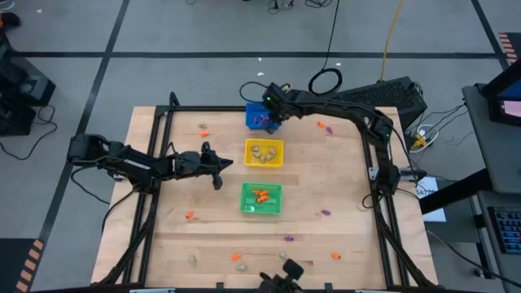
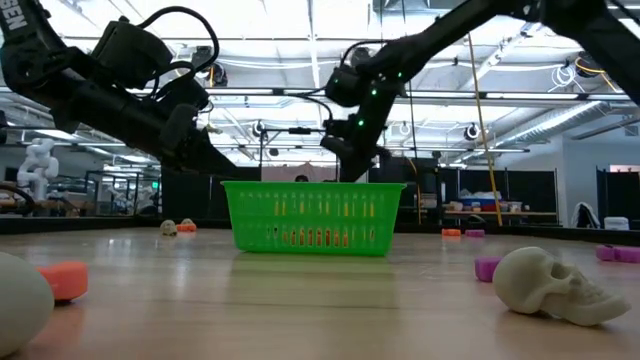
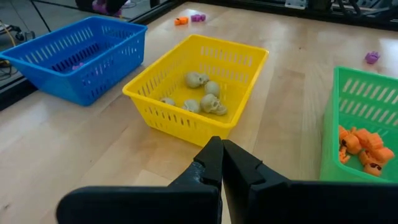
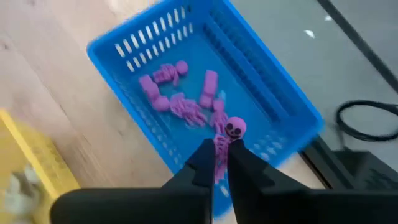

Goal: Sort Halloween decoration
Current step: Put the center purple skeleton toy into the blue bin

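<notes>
My right gripper (image 4: 217, 158) hangs over the blue bin (image 1: 260, 116) at the far side, shut on a purple skeleton trinket (image 4: 233, 129). Several purple trinkets (image 4: 180, 106) lie on that bin's floor. The yellow bin (image 3: 199, 87) holds pale skulls (image 3: 208, 102), and the green bin (image 3: 364, 118) holds orange trinkets (image 3: 367, 149). My left gripper (image 3: 221, 165) is shut on nothing, hovering left of the yellow bin. Loose trinkets lie scattered on the table: orange (image 1: 190, 215), purple (image 1: 326, 212), pale (image 1: 193, 260). My right gripper pinches the purple skeleton's body (image 4: 221, 149), just below the head, between its two fingertips. The fingers slant down from above. The skeleton is lifted clear above the blue bin, its head sticking out past the fingertips.
The three bins stand in a row down the table's middle, blue farthest, green (image 1: 261, 198) nearest. A dark frame rail (image 1: 244, 107) borders the table. Close to the low camera lie a pale skull (image 2: 555, 285) and an orange piece (image 2: 65, 280).
</notes>
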Motion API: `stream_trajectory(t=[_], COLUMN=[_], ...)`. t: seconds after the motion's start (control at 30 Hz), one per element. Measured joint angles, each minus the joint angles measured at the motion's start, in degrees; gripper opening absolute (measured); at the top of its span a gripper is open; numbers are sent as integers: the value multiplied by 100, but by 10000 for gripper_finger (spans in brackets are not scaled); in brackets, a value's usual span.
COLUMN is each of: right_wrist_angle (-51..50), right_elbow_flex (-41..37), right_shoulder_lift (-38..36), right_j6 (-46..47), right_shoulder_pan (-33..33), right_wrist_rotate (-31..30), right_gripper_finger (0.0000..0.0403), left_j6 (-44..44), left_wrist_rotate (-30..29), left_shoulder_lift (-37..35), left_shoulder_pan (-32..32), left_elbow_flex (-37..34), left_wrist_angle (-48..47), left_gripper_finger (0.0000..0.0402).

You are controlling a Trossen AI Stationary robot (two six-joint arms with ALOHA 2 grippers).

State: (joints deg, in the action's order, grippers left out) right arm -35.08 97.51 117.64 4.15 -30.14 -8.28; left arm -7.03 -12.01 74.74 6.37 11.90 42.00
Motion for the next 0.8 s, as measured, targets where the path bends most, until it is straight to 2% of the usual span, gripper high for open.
stream_trajectory(t=[0.13,0.3,0.53,0.63,0.8], right_wrist_angle=[244,353,499,519,532], right_elbow_flex=[47,45,45,45,45], right_shoulder_lift=[255,509,577,575,571], right_j6=[-104,-206,-362,-554,-598], right_shoulder_pan=[-141,-335,-368,-346,-323], right_wrist_rotate=[145,666,683,679,655], right_gripper_finger=[17,17,24,45,104], left_j6=[-2,5,166,190,197], left_wrist_rotate=[0,-4,-12,-25,-31], left_shoulder_lift=[2,2,2,2,2], left_shoulder_pan=[0,0,0,4,2], left_elbow_flex=[0,0,0,0,0], left_wrist_angle=[-10,-4,-2,-2,-2], left_gripper_finger=[8,8,8,8,8])
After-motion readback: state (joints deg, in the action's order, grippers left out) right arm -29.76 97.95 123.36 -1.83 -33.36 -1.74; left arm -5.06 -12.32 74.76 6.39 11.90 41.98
